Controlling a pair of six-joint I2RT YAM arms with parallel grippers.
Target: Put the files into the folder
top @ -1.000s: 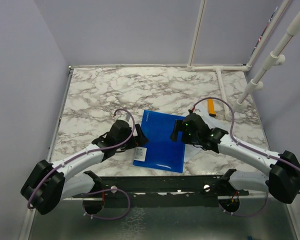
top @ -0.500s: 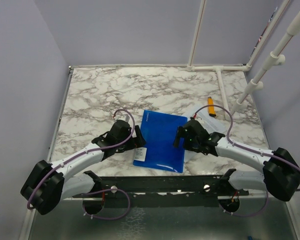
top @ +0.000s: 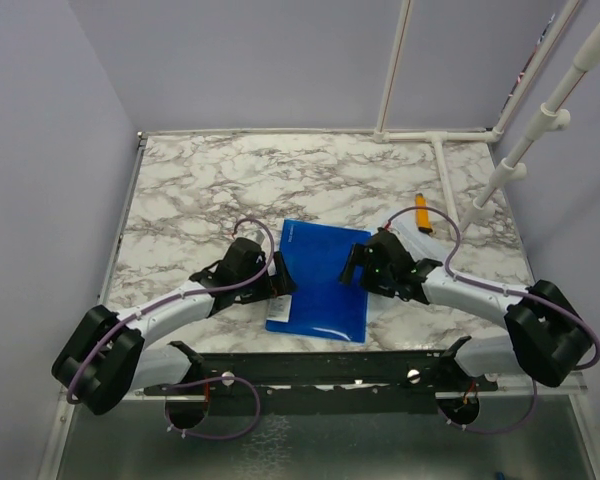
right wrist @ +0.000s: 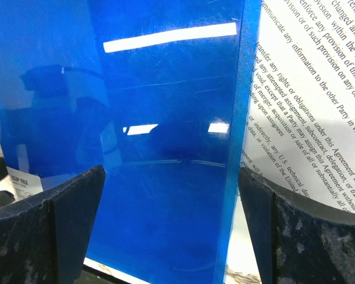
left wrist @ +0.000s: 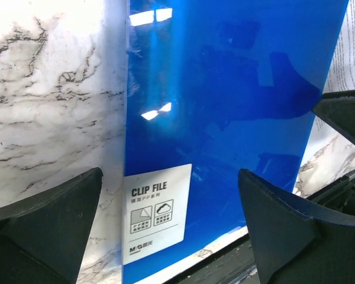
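Along the right edge of the folder (right wrist: 165, 148) lie the files (right wrist: 307, 94).

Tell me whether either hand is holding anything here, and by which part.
Nothing is held. The left hand and the right hand are both open, poised over opposite side edges of the blue folder.

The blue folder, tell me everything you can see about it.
The blue folder is a flat, glossy rectangle of bright blue plastic, mirroring the lights. It lies closed on the marble table, near the front edge, slightly skewed. A white label reading CLIP FILE sits at its near left corner. Its right edge overlaps the printed sheets, which poke out from beneath. The left gripper and right gripper hang open over its side edges, gripping nothing.
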